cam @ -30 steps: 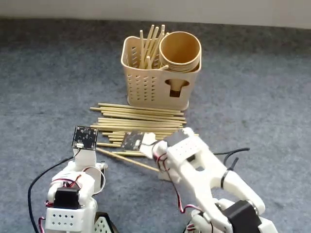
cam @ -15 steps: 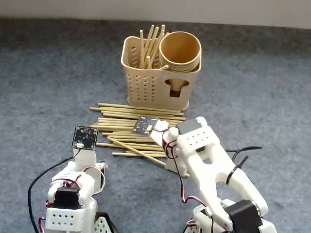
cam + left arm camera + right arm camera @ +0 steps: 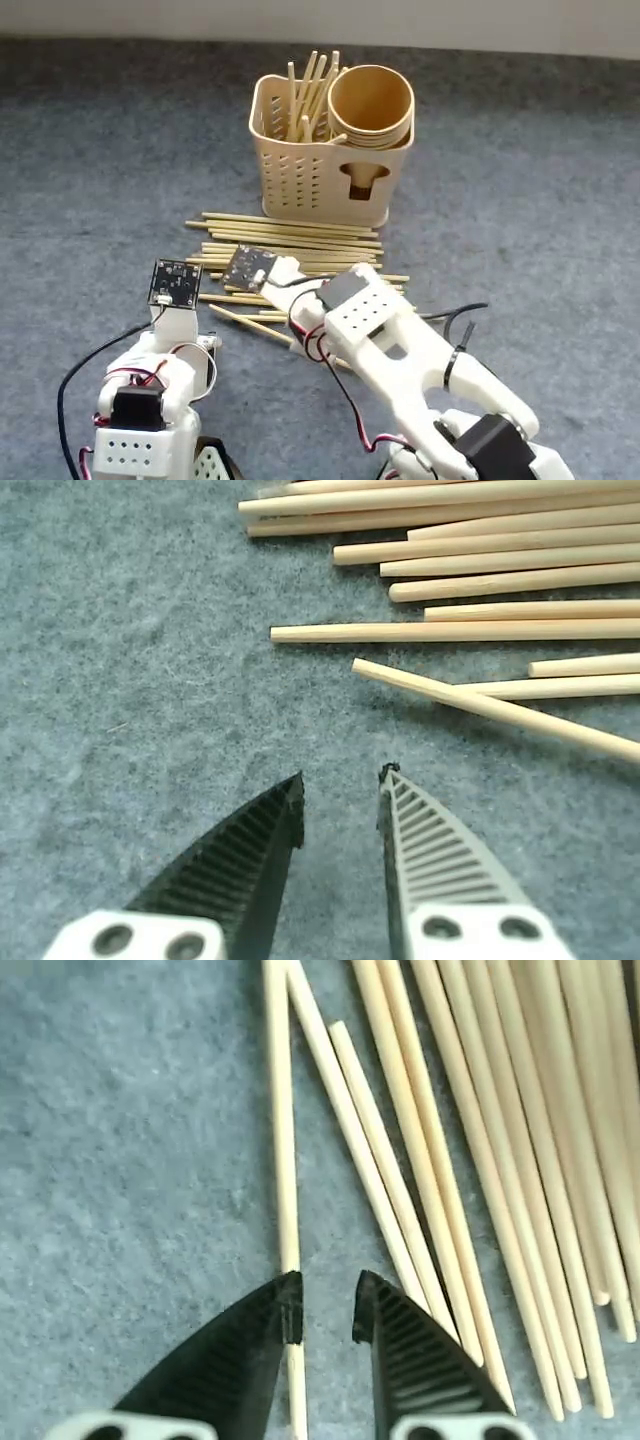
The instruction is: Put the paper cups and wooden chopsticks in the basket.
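Swinging left over the loose sticks, with nothing picked up yet.
The right arm (image 3: 370,320) has moved left across the wooden chopsticks (image 3: 290,240) lying on the fuzzy grey mat (image 3: 100,150), just near the basket (image 3: 300,170). The right gripper (image 3: 320,1310) hangs over them, its bumpy black fingers a little apart and empty. The left gripper (image 3: 340,790) is the same, by the stick ends. Smooth round paper cups (image 3: 370,105) and thin pale sticks already stand in the holey plastic basket, so I think only the loose pile is left.

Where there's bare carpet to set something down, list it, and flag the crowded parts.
Free: the carpet left of the basket, and right of it. Crowded: the chopsticks in front of it, with the right gripper over them.
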